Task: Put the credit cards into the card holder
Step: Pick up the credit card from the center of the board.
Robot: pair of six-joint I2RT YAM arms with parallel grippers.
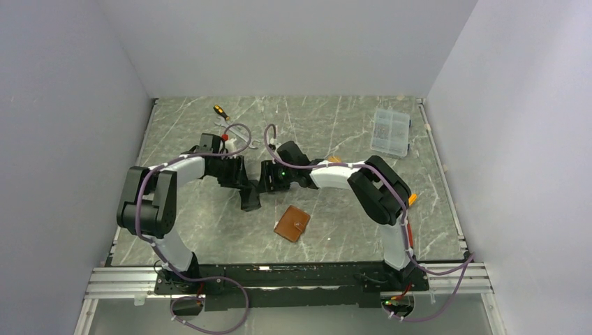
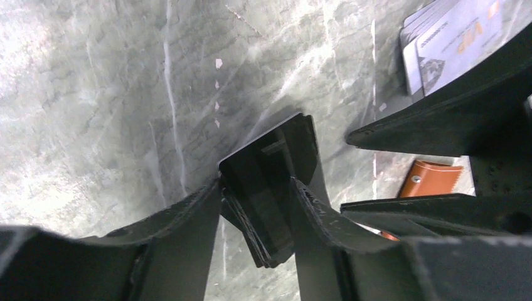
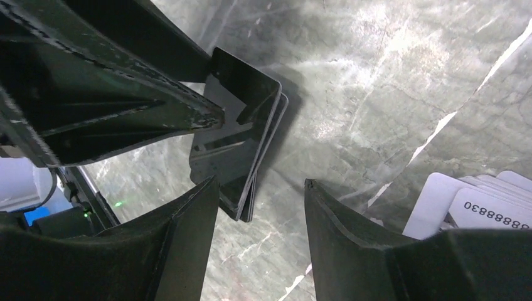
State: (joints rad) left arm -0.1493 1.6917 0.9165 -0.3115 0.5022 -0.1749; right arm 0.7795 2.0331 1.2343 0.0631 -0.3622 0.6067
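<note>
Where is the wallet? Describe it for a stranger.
On the marble table, look nearer than the left gripper and right gripper. The wallet lies flat there, tan-brown leather with a snap, unlike the black piece the left gripper is closing on.

Screwdriver (image 1: 220, 112), clear box (image 1: 391, 132), probably black pouch (image 2: 263, 179).

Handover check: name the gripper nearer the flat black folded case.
Left. The left gripper is closing its jaws on the black case; the right gripper sits close beside it, jaws open.
</note>
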